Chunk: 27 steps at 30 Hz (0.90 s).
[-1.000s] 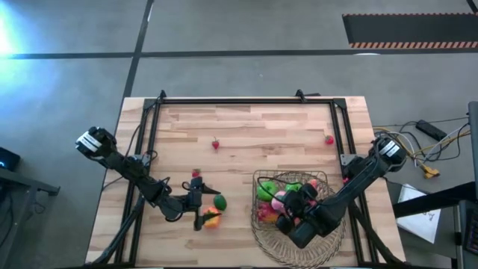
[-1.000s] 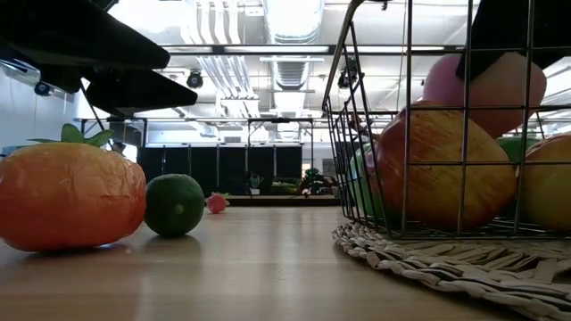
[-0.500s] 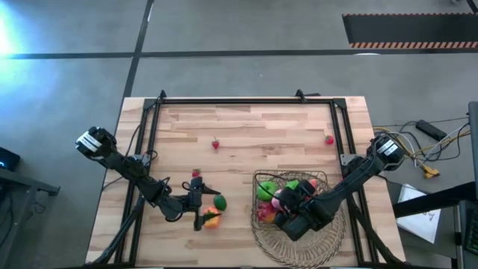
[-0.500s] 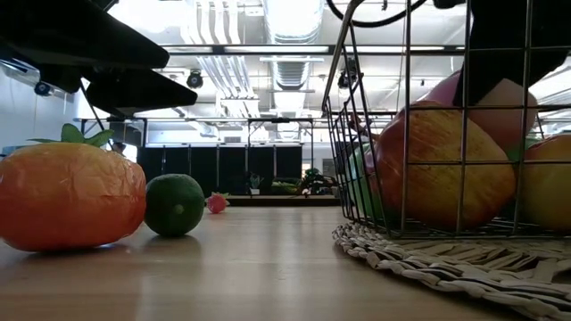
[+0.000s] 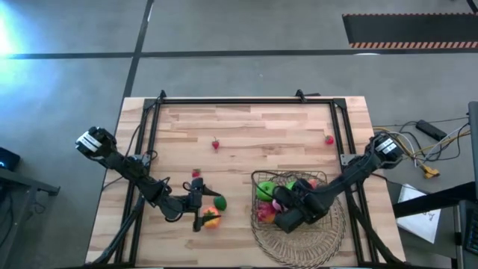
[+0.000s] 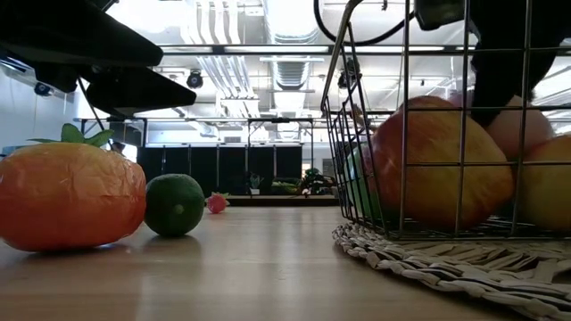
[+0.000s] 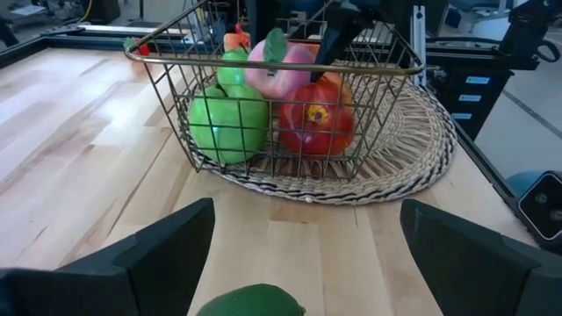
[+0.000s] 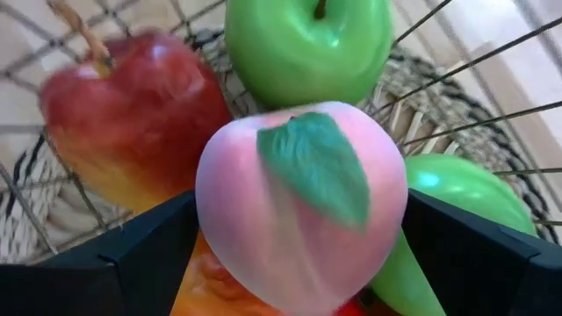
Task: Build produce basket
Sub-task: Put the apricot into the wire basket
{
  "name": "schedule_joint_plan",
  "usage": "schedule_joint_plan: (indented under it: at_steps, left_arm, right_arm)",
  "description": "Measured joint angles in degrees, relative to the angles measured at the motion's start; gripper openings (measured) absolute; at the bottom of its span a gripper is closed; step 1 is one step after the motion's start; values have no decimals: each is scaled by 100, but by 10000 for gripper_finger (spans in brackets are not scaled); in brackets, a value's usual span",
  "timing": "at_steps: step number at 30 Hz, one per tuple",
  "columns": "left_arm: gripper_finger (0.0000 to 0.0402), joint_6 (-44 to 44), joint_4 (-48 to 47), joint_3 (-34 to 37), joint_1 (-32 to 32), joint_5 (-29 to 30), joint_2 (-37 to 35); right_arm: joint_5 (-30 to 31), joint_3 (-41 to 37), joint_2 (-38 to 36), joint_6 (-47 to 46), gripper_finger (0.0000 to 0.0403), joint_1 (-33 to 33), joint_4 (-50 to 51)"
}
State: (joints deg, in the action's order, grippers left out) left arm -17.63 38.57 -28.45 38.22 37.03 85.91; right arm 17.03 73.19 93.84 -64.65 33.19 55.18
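Pale wooden worktop point(image 5: 261, 123): right tool point(image 5: 282, 211) inside the copper-wire grid basket point(image 5: 317, 178).
Its fingers spread wide around the pink peach-like toy fruit point(image 8: 299, 206), gripping nothing; best lifted straight up, clear of the wires. Left tool point(image 5: 198, 205), also spread, hovers at the orange fruit point(image 6: 71, 196).

Lighting is bright and even on the wooden table point(image 5: 254, 127), with a blue-white glare at the upper left of the high view, blown-out ceiling lights point(image 6: 294, 18) across the top of the low view, and soft blur on the close pink peach point(image 8: 299, 202).
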Motion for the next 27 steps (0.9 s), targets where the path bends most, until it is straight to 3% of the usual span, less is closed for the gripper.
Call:
schedule_joint_plan:
  at_steps: [6, 27]
  left_arm:
    - [348, 0, 0, 0, -1, -41, 0]
    - [348, -17, 0, -2, -1, -45, 0]
  right_arm:
    - [-380, 15, 0, 444, 373, -175, -27]
    - [-512, 344, -7, 1662, 373, -211, 27]
